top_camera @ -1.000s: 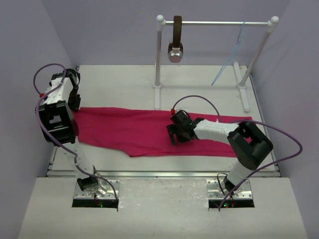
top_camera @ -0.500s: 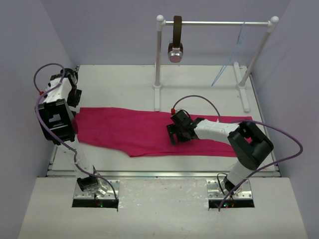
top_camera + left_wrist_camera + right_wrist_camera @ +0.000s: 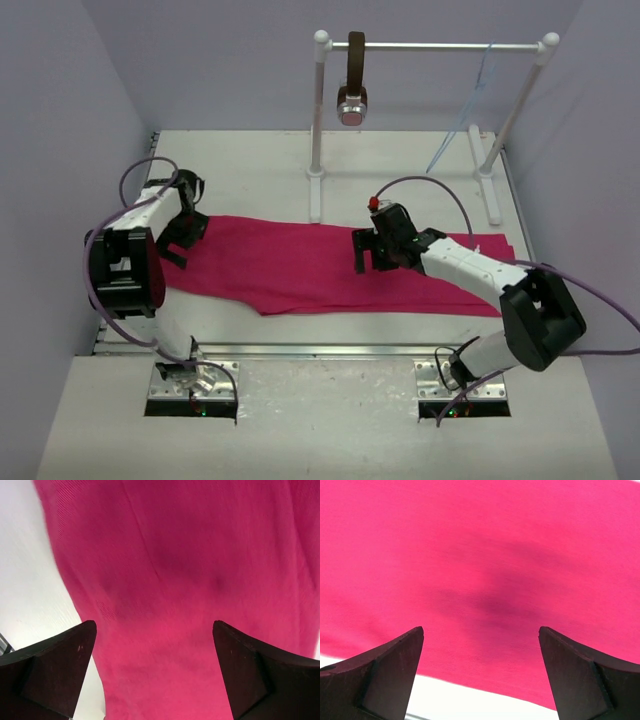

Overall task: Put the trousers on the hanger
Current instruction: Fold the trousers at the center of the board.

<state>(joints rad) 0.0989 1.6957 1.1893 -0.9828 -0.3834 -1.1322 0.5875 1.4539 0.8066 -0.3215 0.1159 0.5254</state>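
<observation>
Your soft magenta-pink fabric trousers lie flat across the white bench, well apart from the thin pale blue hanger on the rail behind. Over the cloth the left pincer and the right pincer hover spread apart, likely poised to pinch it.

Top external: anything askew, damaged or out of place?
Nothing is damaged or spilled. The hanger hangs slanted at the right end of the rail, its lower end toward the left. The trousers lie flat across the table, with the near edge uneven. Nothing else stands out.
</observation>
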